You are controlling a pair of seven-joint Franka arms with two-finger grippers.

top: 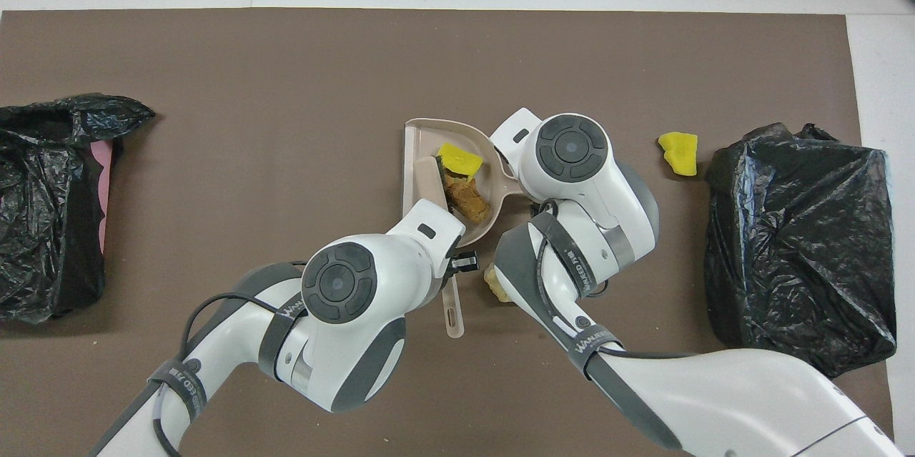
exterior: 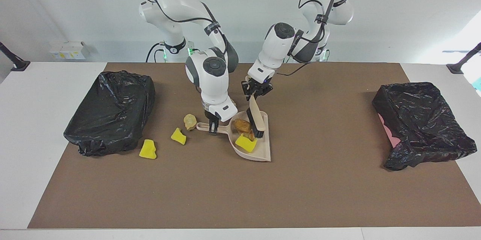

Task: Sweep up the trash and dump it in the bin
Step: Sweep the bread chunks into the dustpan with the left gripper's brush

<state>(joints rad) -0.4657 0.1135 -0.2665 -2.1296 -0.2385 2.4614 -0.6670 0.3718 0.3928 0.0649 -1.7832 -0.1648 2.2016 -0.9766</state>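
I see three lumps of trash (exterior: 245, 136) in the dustpan (exterior: 263, 150) mid-mat: one yellow, two brown. Three more lie near one of two black bins (exterior: 111, 110). My left gripper (exterior: 256, 93) squeezes the brush (exterior: 256, 120); my right gripper (exterior: 213, 127) pinches the dustpan handle.

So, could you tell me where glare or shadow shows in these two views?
Facing view: bright glare at the picture's edge above the bin at the left arm's end. Overhead view: the arms cast soft shadows on the brown mat.
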